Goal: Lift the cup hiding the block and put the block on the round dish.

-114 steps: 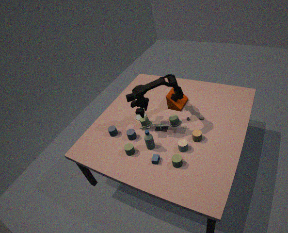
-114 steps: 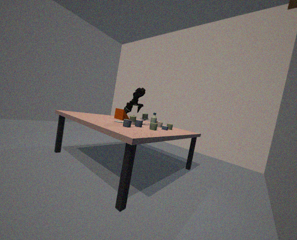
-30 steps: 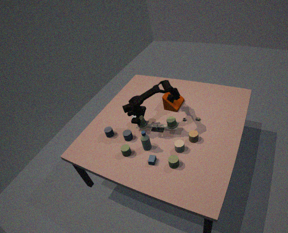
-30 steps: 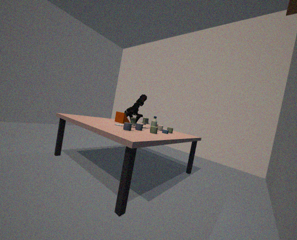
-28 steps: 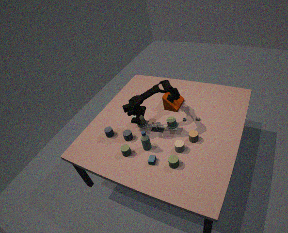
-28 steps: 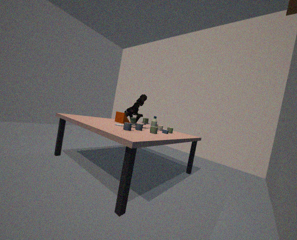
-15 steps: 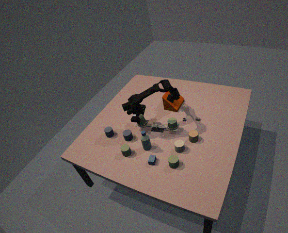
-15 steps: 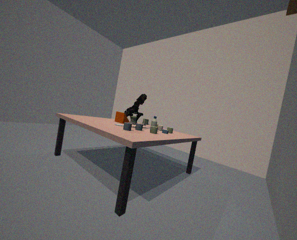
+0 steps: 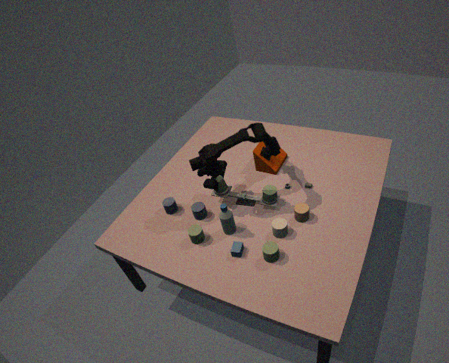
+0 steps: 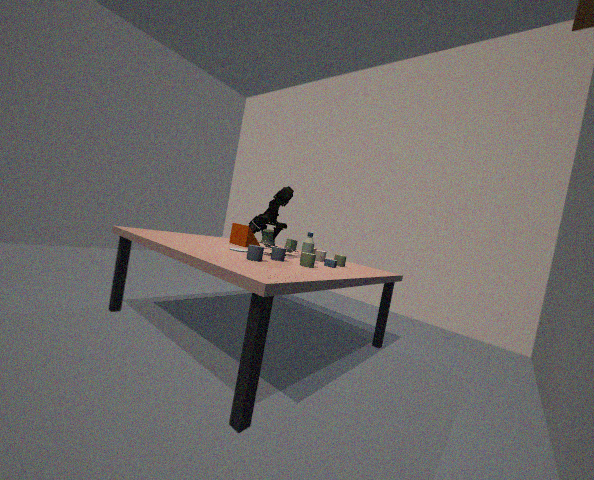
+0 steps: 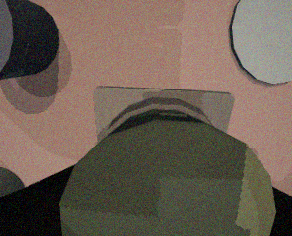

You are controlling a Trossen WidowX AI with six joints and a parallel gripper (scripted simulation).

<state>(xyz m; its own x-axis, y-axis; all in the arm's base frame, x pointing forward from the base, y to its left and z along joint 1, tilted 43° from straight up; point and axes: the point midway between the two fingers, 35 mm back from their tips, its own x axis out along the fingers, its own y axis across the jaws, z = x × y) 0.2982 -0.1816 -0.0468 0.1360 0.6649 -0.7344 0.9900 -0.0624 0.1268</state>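
Note:
My gripper (image 9: 218,184) (image 10: 269,235) (image 11: 161,169) is shut on a green cup (image 9: 221,185) (image 10: 267,237) (image 11: 160,162) at one end of the balance (image 9: 253,198) (image 11: 219,104). The cup is upright and fills the lower middle of the wrist view. A dark band shows beyond its edge, over the square end plate; I cannot tell how large any gap below it is. The other green cup (image 9: 269,194) (image 10: 290,245) stands on the opposite end. The white round dish (image 10: 238,249) (image 11: 270,39) lies near the held cup; the arm hides it in the top view. No hidden block is visible.
A bottle (image 9: 227,223) (image 10: 307,250) stands in front of the balance. Blue-grey cylinders (image 9: 170,206) (image 9: 199,211), green cylinders (image 9: 196,234) (image 9: 270,252), a cream one (image 9: 280,228), an orange one (image 9: 301,213) and a blue block (image 9: 236,249) stand around it. An orange wedge (image 9: 271,162) (image 10: 240,235) stands behind.

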